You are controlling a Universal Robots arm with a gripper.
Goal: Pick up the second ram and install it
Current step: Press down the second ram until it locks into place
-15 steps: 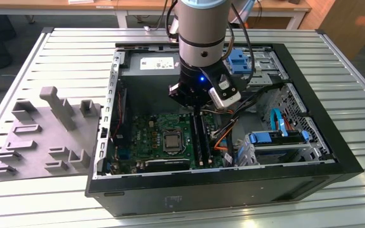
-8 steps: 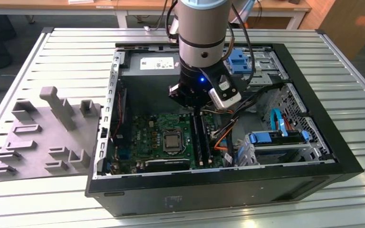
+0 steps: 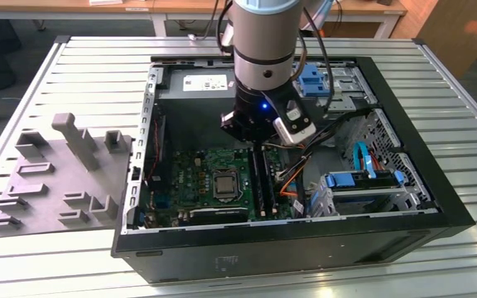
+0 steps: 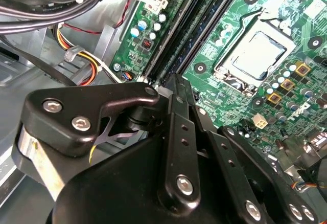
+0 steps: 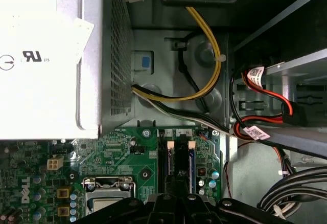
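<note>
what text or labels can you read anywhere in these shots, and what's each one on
White label on the silver power supply box: a dark certification-style mark; the fine print is washed out.
White lettering on the green motherboard: a maker's name, not quoted.
White tags on the red and black cables: too small to read.
White sticker inside the black computer case: too small to read.

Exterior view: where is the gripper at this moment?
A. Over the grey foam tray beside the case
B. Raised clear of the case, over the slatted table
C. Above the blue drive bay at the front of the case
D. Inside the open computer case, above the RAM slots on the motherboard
D: in the exterior view the gripper reaches down into the open computer case, right over the RAM slots beside the CPU socket.
</note>
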